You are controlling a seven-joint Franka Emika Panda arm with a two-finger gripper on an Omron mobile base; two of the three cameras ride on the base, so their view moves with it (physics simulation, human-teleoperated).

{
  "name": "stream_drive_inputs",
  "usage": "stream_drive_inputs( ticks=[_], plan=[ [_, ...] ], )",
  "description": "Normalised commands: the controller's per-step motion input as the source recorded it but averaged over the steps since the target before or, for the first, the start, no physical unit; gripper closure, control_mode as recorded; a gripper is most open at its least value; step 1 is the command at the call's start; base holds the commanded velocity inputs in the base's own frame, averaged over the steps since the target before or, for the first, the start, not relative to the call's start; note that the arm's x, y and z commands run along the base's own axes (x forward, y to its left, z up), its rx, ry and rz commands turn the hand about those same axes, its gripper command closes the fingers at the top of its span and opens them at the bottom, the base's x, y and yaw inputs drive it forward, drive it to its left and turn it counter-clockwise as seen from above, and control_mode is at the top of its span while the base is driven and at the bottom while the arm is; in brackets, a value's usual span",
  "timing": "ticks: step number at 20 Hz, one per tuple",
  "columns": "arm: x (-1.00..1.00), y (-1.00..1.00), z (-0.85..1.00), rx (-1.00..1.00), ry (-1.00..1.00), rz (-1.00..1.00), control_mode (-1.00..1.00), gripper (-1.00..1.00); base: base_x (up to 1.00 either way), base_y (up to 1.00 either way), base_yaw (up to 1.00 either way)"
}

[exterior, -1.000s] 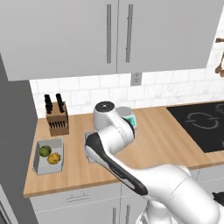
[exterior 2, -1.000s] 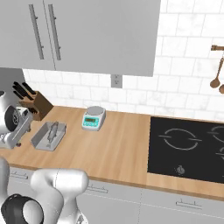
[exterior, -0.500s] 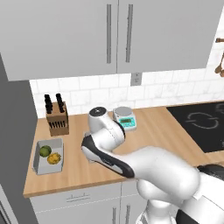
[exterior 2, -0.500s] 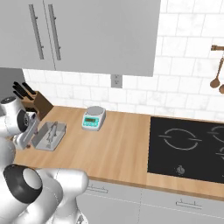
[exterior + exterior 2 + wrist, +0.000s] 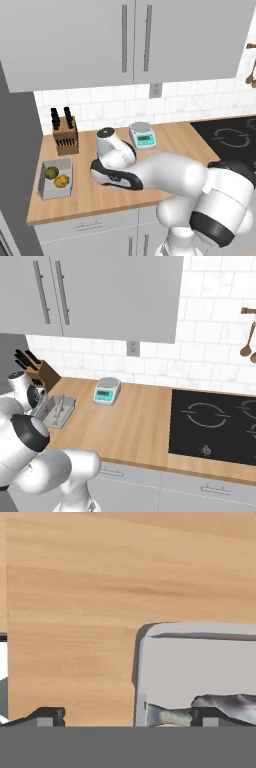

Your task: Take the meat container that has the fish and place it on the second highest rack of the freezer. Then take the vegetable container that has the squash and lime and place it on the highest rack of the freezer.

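The meat container (image 5: 61,412) is a grey tray on the counter's left part, with the slender fish (image 5: 59,407) lying in it. In the hand view my gripper (image 5: 127,717) is open and low over the tray's end. One fingertip (image 5: 50,714) is outside the tray wall (image 5: 142,672) and the other sits by the fish (image 5: 225,704). The vegetable container (image 5: 48,189), with the lime (image 5: 51,172) and the squash (image 5: 62,181) in it, sits further left. The freezer (image 5: 15,165) shows as a grey side wall; its racks are out of view.
A knife block (image 5: 65,136) stands at the back wall behind the containers. A small scale (image 5: 142,134) sits right of it. The black cooktop (image 5: 220,423) takes the counter's right part. Wall cabinets (image 5: 125,40) hang overhead, and wooden spoons (image 5: 247,341) hang at the right.
The arm has swung lower and further over the meat container, bringing the hand down to its end. The jaws have stayed wide open. Both containers lie where they were.
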Motion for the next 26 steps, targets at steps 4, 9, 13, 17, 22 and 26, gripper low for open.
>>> stream_drive_inputs(
  ticks=[4, 9, 13, 17, 22, 26],
  plan=[
    [0.1, 0.0, -0.63, 0.0, 0.07, 0.0, -1.0, -1.0, 0.0, 0.0, 0.0],
    [0.08, 0.0, -0.68, 0.0, 0.09, 0.0, -1.0, -1.0, 0.0, 0.0, 0.0],
    [0.0, 0.0, -0.69, 0.0, 0.1, 0.0, -1.0, 1.0, 0.0, 0.0, 0.0],
    [-0.1, -0.11, -0.48, 0.0, 0.03, -0.01, -1.0, 1.0, 0.0, 0.0, 0.0],
    [-0.08, -0.34, -0.1, -0.02, -0.02, -0.11, -1.0, 1.0, 0.0, 0.0, 0.0],
    [0.0, -0.21, 0.07, -0.12, 0.0, -0.06, -1.0, 1.0, 0.0, 0.0, 0.0]
  ],
)
